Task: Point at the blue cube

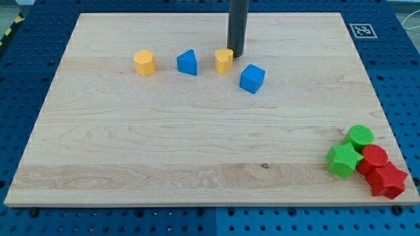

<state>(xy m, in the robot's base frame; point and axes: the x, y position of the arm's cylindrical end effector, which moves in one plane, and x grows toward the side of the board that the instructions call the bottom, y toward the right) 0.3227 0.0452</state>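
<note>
Crowding my tip (236, 54): yellow block (224, 60), blue cube (252, 78)

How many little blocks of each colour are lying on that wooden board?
Yellow: 2, a hexagonal block and a heart-shaped block
Blue: 2, a triangular block and a cube
Green: 2, a cylinder and a star
Red: 2, a cylinder and a star
Total: 8

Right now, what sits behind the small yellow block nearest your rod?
Directly behind the yellow block, toward the view's top, stands my tip, close at its right edge; contact is unclear. The blue cube lies to the lower right. The block hides nothing else.
</note>
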